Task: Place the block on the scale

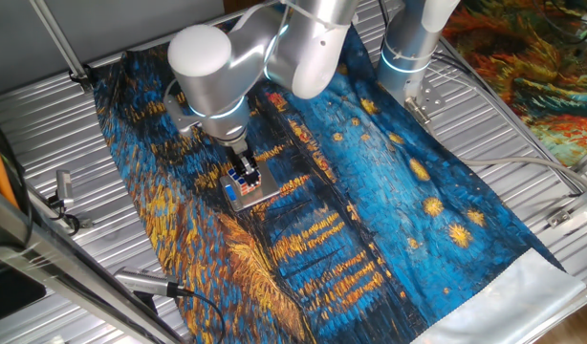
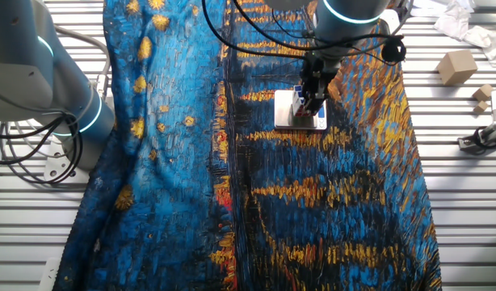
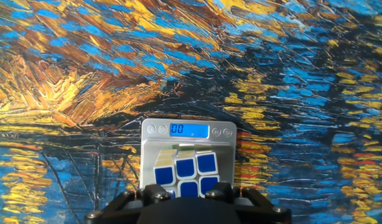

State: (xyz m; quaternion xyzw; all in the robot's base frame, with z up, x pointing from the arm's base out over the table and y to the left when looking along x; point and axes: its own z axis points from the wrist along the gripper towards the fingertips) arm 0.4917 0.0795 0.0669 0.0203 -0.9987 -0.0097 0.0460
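- The cube (image 3: 186, 175) is sitting over the scale (image 3: 155, 152) platform, on the half nearer the display strip (image 3: 189, 130). In the hand view the top face shows mostly blue squares with a couple of pale ones toward the display.
- Display reads what looks like "0.0", lit blue, with small round buttons on both sides of it.
- Pincer (image 1: 244, 172) is right down on the cube, coming straight from above. In one fixed view the fingers sit on either side of the cube, looks like it's clamped on it, but honestly I can't tell for sure whether it's squeezing or just let go, since the fingertips are hidden behind the cube and the black hand body.
- Can't tell either if the cube's bottom is actually touching the platform or floating just above.
- From the other fixed view the scale (image 2: 300, 111) is a small silver rectangle with the pincer (image 2: 311, 103) and cube (image 2: 300, 99) on top of it.
- Scale lies flat on a painted cloth (image 1: 389, 182) (blue with yellow and orange swirls) that covers the middle of the ribbed metal counter (image 1: 45, 124).
- Off to the side on the counter, well apart from the scale, there's a wooden block (image 2: 456, 66) and a couple of little wooden bits.
- The silver arm's base stands at the cloth's edge.
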